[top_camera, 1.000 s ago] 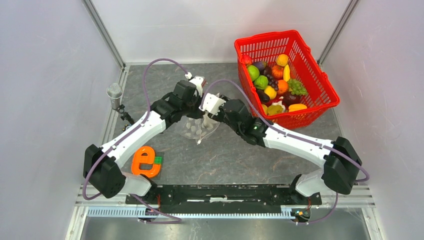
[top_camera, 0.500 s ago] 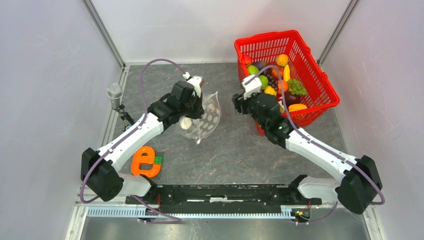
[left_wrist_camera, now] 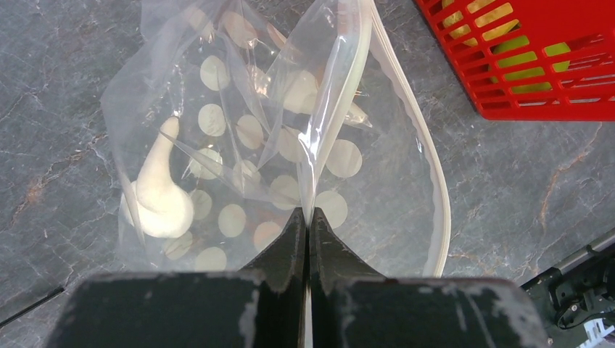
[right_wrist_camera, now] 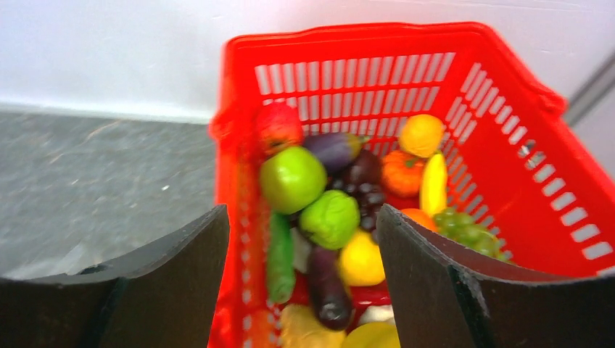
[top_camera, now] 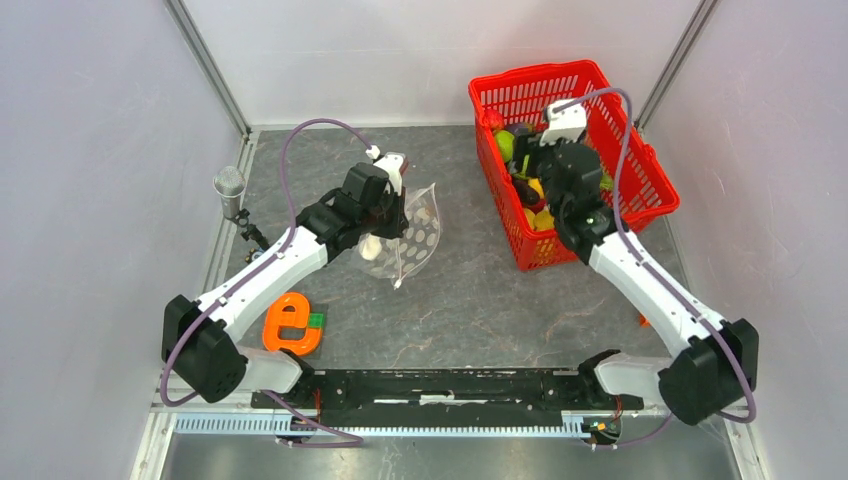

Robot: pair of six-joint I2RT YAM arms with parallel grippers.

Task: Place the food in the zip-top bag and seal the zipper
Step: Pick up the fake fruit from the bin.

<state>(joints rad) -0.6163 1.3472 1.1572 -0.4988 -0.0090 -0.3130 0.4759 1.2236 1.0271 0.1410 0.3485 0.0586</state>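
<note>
The zip-top bag (top_camera: pixel 412 232) is clear with white dots and hangs open left of the basket. My left gripper (top_camera: pixel 398 212) is shut on one lip of the bag's mouth (left_wrist_camera: pixel 313 190) and holds it up; the whitish zipper (left_wrist_camera: pixel 434 190) curves round the open mouth. A cream-white pear-shaped toy (left_wrist_camera: pixel 157 194) lies inside the bag. My right gripper (top_camera: pixel 528 172) is open and empty, above the food (right_wrist_camera: pixel 330 217) piled in the red basket: green, purple, yellow, orange and red pieces (top_camera: pixel 540 190).
The red mesh basket (top_camera: pixel 640 170) stands at the back right against the wall. A flat orange e-shaped toy (top_camera: pixel 290 322) lies near the left front. A grey microphone (top_camera: pixel 230 188) stands at the left edge.
My right gripper has left the bag and swung right to hover over the basket. The bag's mouth now hangs from my left gripper alone, which has stayed put.
</note>
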